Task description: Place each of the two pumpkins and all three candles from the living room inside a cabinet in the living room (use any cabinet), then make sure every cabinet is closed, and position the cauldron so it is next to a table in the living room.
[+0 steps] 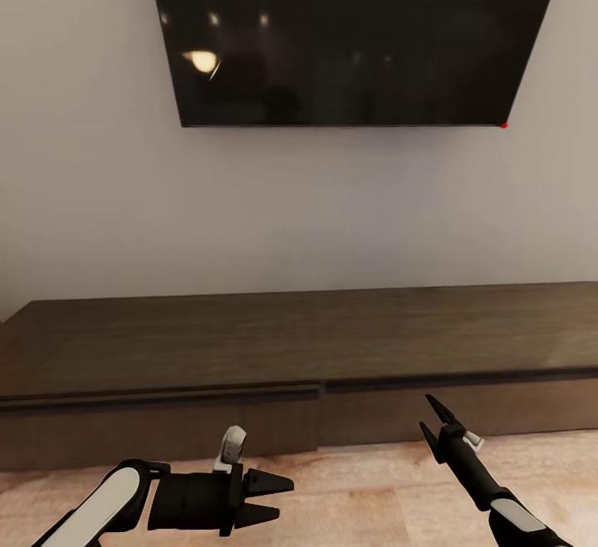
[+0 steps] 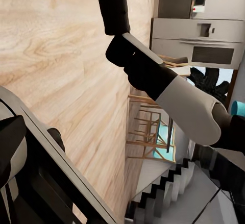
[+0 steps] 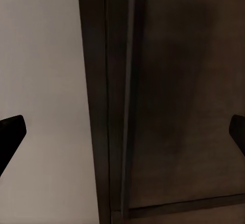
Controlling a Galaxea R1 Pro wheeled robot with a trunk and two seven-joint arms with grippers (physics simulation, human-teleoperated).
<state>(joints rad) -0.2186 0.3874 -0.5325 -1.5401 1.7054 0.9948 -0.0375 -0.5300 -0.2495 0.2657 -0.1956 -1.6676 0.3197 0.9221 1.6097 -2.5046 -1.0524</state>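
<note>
Facing one long cabinet (image 1: pixel 291 348) against the wall (one television (image 1: pixel 353 32) above), left front panel slightly open, right one shut. Hovering before it: left gripper (image 1: pixel 270 497) and right gripper (image 1: pixel 432 414), both spread, empty.

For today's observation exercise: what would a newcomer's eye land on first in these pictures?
The large black wall-mounted screen, at the top of the head view, catches ceiling-light reflections. Below it runs the long, low dark-brown wooden cabinet, its left front panel standing slightly proud of the right one. Nearest the camera, the left gripper and right gripper hover open above pale wooden floor.
</note>
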